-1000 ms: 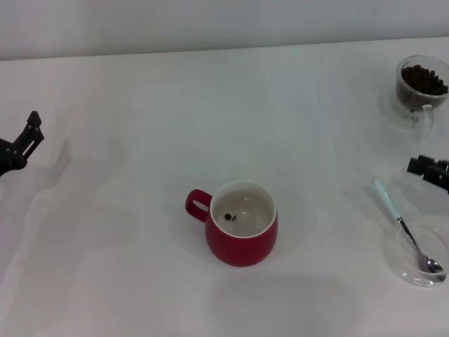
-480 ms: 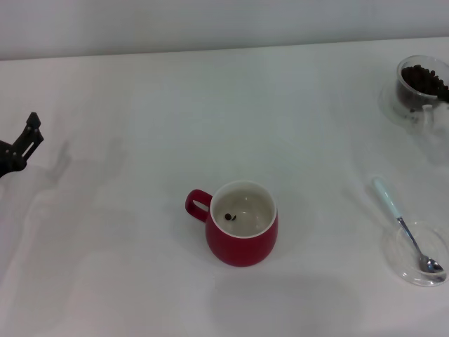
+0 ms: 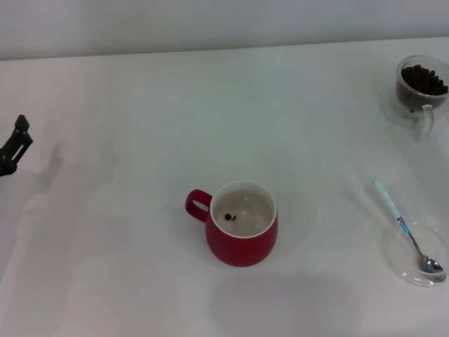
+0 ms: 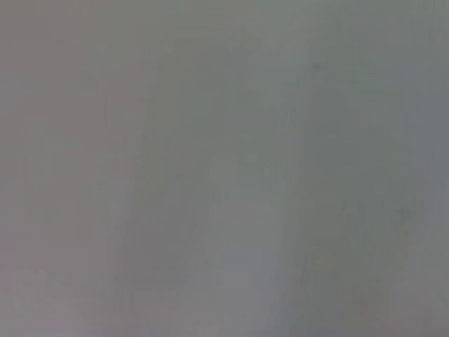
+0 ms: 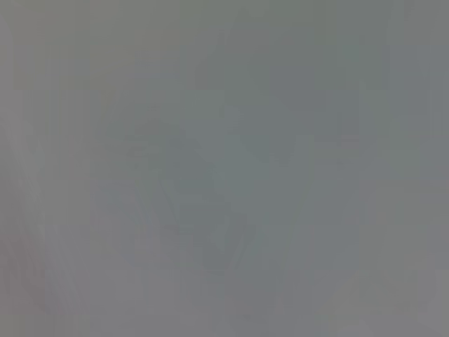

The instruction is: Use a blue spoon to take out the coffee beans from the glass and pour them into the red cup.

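Note:
The red cup (image 3: 242,225) stands in the middle of the white table, handle to the left, with one or two coffee beans on its white bottom. At the far right back, the glass (image 3: 421,86) holds a heap of dark coffee beans (image 3: 424,79). The blue spoon (image 3: 405,225) lies at the right front, its metal bowl resting in a flat clear dish (image 3: 418,254) and its pale handle on the table. My left gripper (image 3: 14,146) shows only as a dark tip at the left edge, far from everything. The right gripper is out of view. Both wrist views show only blank grey.
The white table (image 3: 140,105) reaches back to a pale wall. The dish and the glass stand close to the right edge of the head view.
My right gripper has left the head view at the right edge. The left gripper has drawn back toward the left edge. The spoon, cup and glass have stayed put.

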Controlling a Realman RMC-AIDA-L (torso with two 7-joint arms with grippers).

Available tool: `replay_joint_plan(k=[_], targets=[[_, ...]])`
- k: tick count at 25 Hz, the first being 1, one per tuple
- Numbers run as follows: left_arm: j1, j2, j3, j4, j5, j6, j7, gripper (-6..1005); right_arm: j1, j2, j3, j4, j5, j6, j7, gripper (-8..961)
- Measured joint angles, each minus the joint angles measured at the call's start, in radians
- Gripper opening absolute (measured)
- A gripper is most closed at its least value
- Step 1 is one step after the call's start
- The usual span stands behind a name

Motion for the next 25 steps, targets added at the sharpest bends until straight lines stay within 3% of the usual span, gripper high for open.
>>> replay_joint_plan(k=[15, 21, 25], targets=[[0.037, 0.001, 0.000, -0.009, -0.010, -0.016, 0.000, 861, 0.001, 0.004, 0.013, 0.131, 0.098, -0.004, -0.321, 302], [0.018, 0.005, 0.000, 0.014, -0.063, -0.016, 0.000, 861, 0.032, 0.009, 0.014, 0.180, 0.211, -0.035, -0.477, 302], [-0.004, 0.007, 0.000, 0.039, -0.107, -0.012, 0.000, 862, 0.070, 0.009, 0.014, 0.183, 0.260, -0.124, -0.539, 302]])
